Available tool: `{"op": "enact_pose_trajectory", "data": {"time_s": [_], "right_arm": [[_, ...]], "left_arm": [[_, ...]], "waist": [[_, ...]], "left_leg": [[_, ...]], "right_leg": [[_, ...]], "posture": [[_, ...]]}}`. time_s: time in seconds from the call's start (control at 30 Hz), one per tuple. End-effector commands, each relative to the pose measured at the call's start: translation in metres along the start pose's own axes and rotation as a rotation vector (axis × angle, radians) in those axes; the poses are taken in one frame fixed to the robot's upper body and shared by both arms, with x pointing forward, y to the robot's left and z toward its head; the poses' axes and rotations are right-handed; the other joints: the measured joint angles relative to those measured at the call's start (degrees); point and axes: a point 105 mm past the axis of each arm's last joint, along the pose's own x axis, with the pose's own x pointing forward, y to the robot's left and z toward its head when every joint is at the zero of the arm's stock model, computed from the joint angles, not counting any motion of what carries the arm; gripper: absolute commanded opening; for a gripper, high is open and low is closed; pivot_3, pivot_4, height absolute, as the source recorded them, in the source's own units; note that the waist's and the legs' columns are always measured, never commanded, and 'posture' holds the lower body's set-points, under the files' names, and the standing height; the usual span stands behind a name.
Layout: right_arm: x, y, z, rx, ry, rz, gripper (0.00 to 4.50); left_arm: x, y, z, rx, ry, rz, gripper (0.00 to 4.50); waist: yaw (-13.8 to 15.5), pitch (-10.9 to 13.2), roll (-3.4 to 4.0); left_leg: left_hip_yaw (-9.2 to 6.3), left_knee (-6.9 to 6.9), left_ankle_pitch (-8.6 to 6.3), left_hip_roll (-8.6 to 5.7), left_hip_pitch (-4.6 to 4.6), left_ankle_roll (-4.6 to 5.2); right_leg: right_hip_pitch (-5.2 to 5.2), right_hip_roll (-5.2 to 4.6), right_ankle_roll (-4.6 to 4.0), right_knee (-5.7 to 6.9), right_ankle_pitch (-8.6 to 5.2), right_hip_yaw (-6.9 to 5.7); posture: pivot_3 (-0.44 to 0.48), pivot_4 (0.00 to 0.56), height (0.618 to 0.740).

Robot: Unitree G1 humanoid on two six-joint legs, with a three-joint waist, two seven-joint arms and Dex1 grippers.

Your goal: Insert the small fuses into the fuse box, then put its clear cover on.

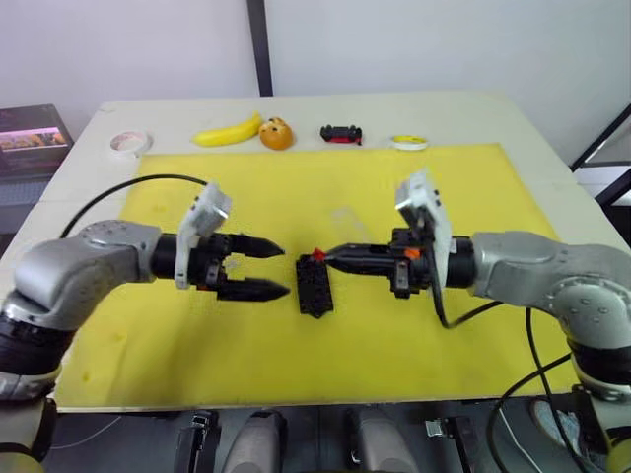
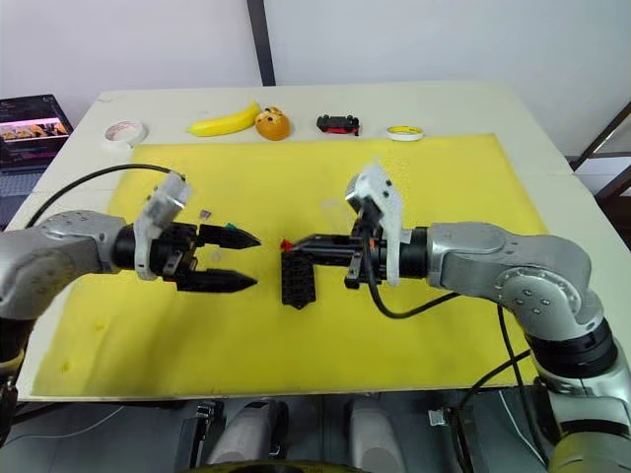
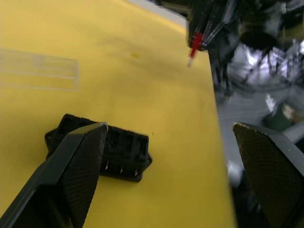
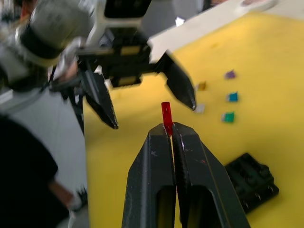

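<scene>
The black fuse box (image 1: 314, 286) lies in the middle of the yellow mat (image 1: 473, 335). My right gripper (image 4: 171, 130) is shut on a red fuse (image 4: 166, 114), held well above the mat. My left gripper (image 1: 274, 267) is open and empty, its fingertips a short way left of the box. Several small fuses lie loose on the mat behind the left gripper: purple (image 4: 230, 74), teal (image 4: 232, 97), green (image 4: 228, 117), brown (image 4: 202, 86) and grey (image 4: 199, 108). The clear cover (image 3: 38, 71) lies flat on the mat beyond the box.
Along the table's far edge sit a banana (image 1: 229, 131), an orange fruit (image 1: 277, 134), a black-and-red toy car (image 1: 341, 133), a white tape roll (image 1: 129, 144) and a yellow ring (image 1: 409, 142). The mat's near edge runs close to the table's front.
</scene>
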Motion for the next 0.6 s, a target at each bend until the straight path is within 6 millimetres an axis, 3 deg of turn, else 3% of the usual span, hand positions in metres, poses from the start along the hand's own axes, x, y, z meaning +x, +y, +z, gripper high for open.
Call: {"op": "enact_pose_trajectory", "data": {"time_s": [0.03, 0.23, 0.6], "right_arm": [[0.002, 0.010, 0.001, -0.169, 0.058, 0.055, 0.00], [0.005, 0.004, -0.020, -0.326, 0.182, 0.068, 0.00], [0.014, -0.010, -0.031, -0.377, 0.286, 0.076, 0.00]], "left_arm": [[0.004, -0.003, -0.004, 0.191, 0.033, -0.011, 4.42], [0.014, -0.002, -0.013, 0.253, 0.014, 0.011, 4.42], [0.030, 0.002, -0.033, 0.278, 0.039, 0.063, 4.42]], "waist": [[0.2, 0.0, 0.00], [0.5, 0.2, -0.19], [0.4, 0.2, -0.19]], "left_leg": [[-0.02, 0.00, 0.00, 0.02, -0.02, 0.00], [-0.06, 0.11, -0.02, -0.06, -0.11, 0.04], [-0.07, 0.20, -0.03, -0.05, -0.09, 0.06]], "right_leg": [[0.00, -0.02, 0.00, 0.00, 0.00, -0.01], [0.02, -0.24, 0.03, -0.01, 0.01, -0.08], [0.02, -0.27, 0.04, 0.07, 0.02, -0.12]], "posture": [[0.000, 0.150, 0.740], [0.000, 0.150, 0.740], [0.000, 0.150, 0.740]]}}
